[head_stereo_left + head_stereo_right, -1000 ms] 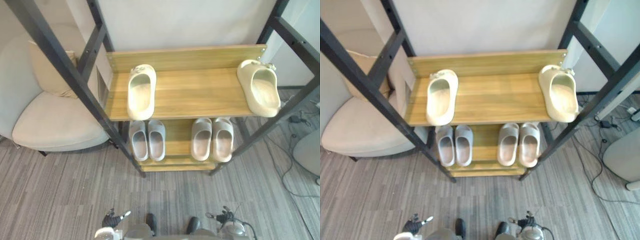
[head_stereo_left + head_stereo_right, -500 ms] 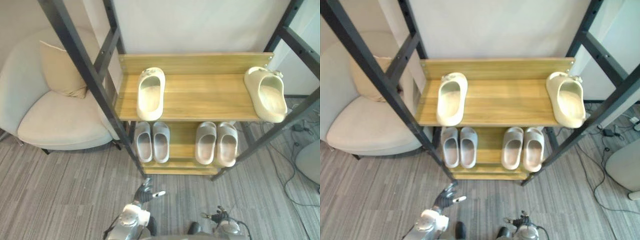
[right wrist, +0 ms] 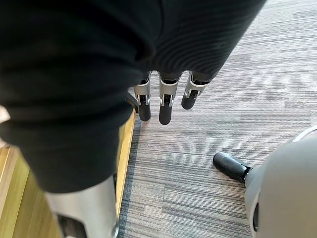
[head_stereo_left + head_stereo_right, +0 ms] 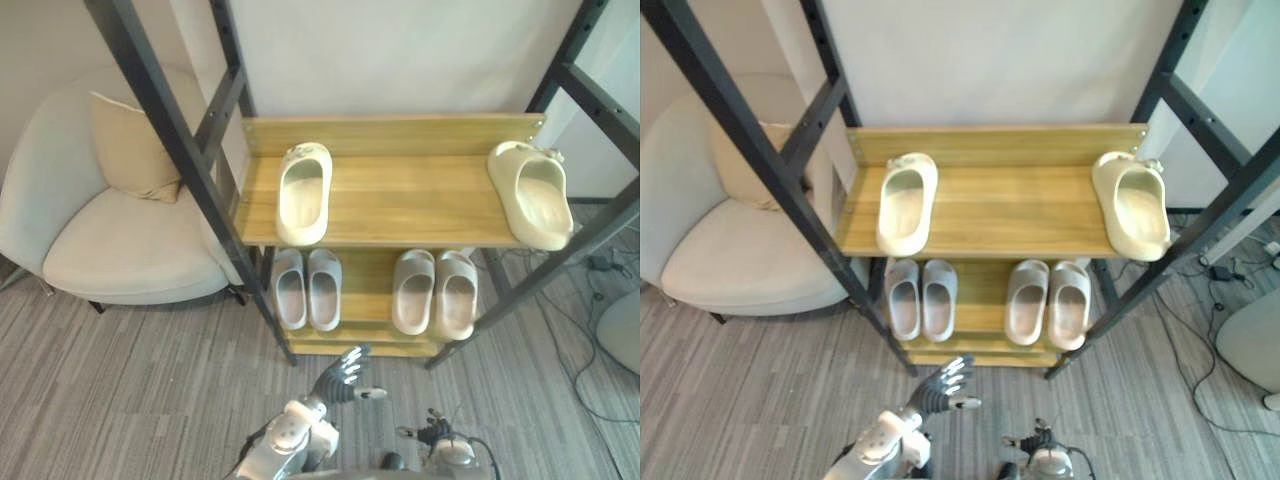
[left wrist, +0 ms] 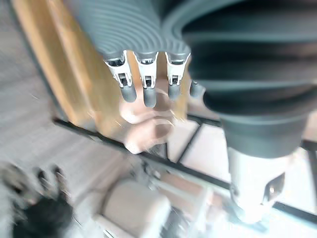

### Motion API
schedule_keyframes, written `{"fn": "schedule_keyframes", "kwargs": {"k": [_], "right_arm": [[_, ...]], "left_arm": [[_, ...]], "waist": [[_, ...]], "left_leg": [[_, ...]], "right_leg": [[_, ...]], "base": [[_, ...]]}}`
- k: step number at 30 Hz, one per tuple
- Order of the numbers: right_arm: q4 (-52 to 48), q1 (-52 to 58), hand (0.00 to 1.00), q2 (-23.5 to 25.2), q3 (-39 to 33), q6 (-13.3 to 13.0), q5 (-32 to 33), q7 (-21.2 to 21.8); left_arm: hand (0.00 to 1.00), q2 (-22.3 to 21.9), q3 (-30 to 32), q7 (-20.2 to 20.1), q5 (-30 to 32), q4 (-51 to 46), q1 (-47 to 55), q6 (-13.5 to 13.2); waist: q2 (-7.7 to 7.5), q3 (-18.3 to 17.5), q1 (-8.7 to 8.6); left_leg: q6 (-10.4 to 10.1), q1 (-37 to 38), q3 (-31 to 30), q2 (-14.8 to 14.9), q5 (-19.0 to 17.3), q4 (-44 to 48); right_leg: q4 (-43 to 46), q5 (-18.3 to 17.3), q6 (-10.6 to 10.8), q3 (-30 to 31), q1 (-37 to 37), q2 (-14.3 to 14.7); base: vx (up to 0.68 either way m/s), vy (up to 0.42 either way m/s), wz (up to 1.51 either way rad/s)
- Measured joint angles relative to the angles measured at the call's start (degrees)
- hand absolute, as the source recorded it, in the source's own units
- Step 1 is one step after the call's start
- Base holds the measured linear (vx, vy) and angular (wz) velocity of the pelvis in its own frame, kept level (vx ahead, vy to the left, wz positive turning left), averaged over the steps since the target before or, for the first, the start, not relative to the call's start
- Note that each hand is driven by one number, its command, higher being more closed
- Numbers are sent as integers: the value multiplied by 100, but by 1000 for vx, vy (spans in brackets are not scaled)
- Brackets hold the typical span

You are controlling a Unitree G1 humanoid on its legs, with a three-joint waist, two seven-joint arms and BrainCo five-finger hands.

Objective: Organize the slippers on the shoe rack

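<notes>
This looks like a home entrance or living-room corner, though it may be a staged one. A shoe rack (image 4: 400, 200) of wooden shelves in a black metal frame stands against a plain pale wall (image 4: 400, 55), with cream slippers (image 4: 303, 193) on its upper shelf and two grey pairs (image 4: 307, 288) on the lower one. Just beside it sits a cream armchair (image 4: 120, 250) with a beige cushion (image 4: 130, 148). The floor is grey striped carpet (image 4: 130, 390), with loose cables (image 4: 1223, 272) near the rack's right side.
</notes>
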Motion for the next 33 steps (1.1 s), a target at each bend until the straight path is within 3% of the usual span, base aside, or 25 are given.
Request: {"fn": "schedule_keyframes", "kwargs": {"k": [11, 20, 25, 33], "right_arm": [[-2, -20, 0, -14, 364, 81, -3, 0], [124, -33, 0, -7, 576, 111, -3, -59], [218, 24, 0, -35, 615, 112, -2, -140], [215, 58, 0, -41, 615, 121, -2, -119]], "left_arm": [[0, -19, -288, 155, -944, -951, -761, -43], [0, -417, -578, 672, -1011, -1595, -1611, -166], [0, -606, -324, 1003, -881, -1840, -2036, -276], [0, -657, 722, 1346, -652, -1936, -2561, -300]], "waist": [[32, -141, -8], [38, -202, -12], [51, -284, -68], [98, -347, -89]], "left_leg": [[2, 69, 58, -8, -1, -2], [14, 61, 110, 6, -13, 25], [20, 58, 144, 5, -42, 66], [18, 59, 160, 7, -43, 62]], "right_leg": [[-4, 15, -18, 58, 37, 5], [81, 13, -14, 146, 23, -34], [143, -2, 4, 205, -12, -56], [158, -11, 15, 230, -35, -62]], "base": [[-6, 4, -3], [-9, 7, -2], [-22, 13, -4], [0, 1, -1]]}}
